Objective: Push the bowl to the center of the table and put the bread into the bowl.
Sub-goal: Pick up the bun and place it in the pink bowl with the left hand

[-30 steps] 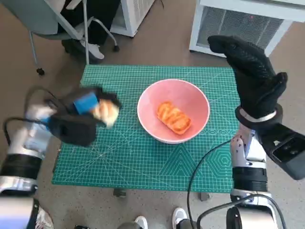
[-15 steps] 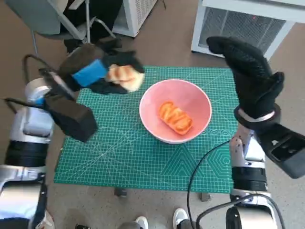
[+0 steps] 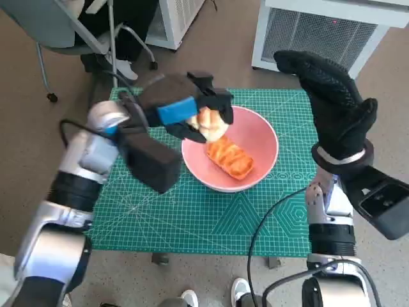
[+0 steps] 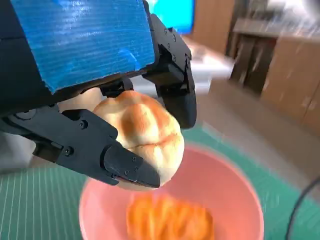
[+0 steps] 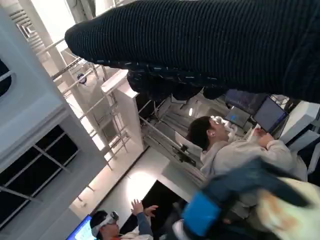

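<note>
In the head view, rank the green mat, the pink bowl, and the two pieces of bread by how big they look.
1. Green mat.
2. Pink bowl.
3. Orange bread in the bowl and the pale bun held by the left hand: unsure, since fingers partly hide the bun, which is raised nearer the camera.

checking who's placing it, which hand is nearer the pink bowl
Left. The left hand holds a pale bread roll over the pink bowl's rim, above the orange bread inside. The right hand is raised beside the bowl, apart from it.
</note>
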Robot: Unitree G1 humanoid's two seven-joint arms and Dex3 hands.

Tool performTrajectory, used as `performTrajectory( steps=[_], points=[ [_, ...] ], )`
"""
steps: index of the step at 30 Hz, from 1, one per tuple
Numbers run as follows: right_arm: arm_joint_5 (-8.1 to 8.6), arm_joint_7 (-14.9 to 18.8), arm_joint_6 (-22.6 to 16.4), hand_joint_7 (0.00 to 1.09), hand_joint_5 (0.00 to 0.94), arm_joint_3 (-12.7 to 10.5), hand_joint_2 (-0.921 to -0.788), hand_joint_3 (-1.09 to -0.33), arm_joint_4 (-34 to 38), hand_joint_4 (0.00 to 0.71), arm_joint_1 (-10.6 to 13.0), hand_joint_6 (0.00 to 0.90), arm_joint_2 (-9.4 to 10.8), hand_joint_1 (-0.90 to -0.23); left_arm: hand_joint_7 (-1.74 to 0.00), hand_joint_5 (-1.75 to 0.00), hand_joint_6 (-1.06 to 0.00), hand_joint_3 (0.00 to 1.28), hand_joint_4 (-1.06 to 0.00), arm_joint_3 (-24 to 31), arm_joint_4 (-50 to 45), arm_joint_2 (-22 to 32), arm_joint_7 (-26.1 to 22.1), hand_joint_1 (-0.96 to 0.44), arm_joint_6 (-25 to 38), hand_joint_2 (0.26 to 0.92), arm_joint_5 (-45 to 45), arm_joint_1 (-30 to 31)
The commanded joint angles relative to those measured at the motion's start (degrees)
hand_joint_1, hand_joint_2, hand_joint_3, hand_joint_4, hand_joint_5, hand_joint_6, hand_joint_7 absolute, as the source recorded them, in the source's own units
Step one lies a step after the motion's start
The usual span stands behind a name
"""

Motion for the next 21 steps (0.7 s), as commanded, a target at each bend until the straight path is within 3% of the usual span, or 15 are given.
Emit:
performTrajectory(
  steps=[1, 3, 6, 14, 21],
  points=[
    [0.10, -0.4, 0.9, 0.66, 0.475, -0.1, -0.921, -0.824, -1.5, -0.001, 1.9, -0.001, -0.3, -0.589, -0.36, -0.19, -0.31, 0.06, -0.31, -2.4, -0.8, -0.2, -6.7, -0.14, 7.2, 0.908, 1.3, -0.1],
    [-0.14, -0.8, 1.2, 0.66, 0.471, -0.1, -0.921, -0.828, -2.2, -0.001, 2.2, -0.001, -0.2, -0.587, -0.23, -0.08, -0.25, 0.03, -0.19, -3.5, -1.5, -0.1, -8.6, -0.22, 9.2, 0.907, 2.3, -0.2],
    [-0.55, -1.5, 1.5, 0.66, 0.467, 0.0, -0.921, -0.832, -3.1, -0.001, 2.6, -0.001, -0.2, -0.586, -0.16, -0.03, -0.22, 0.01, -0.11, -4.3, -2.5, 0.0, -10.1, -0.29, 10.5, 0.909, 3.1, -0.2],
    [-0.98, -2.2, 1.2, 0.65, 0.462, -0.2, -0.921, -0.827, -2.4, -0.001, 2.5, -0.001, -0.4, -0.588, -0.12, 0.00, -0.21, 0.01, -0.06, -2.9, -4.2, 0.7, -5.1, -0.38, 6.9, 0.919, 3.0, 2.1],
    [-1.77, -3.5, 1.3, 0.64, 0.463, -0.4, -0.921, -0.820, -2.0, -0.001, 1.7, -0.001, -0.8, -0.582, -0.10, 0.00, -0.22, 0.01, -0.06, 2.2, -4.5, 1.1, 0.0, -0.40, 1.2, 0.916, -2.0, 2.9]
  ],
)
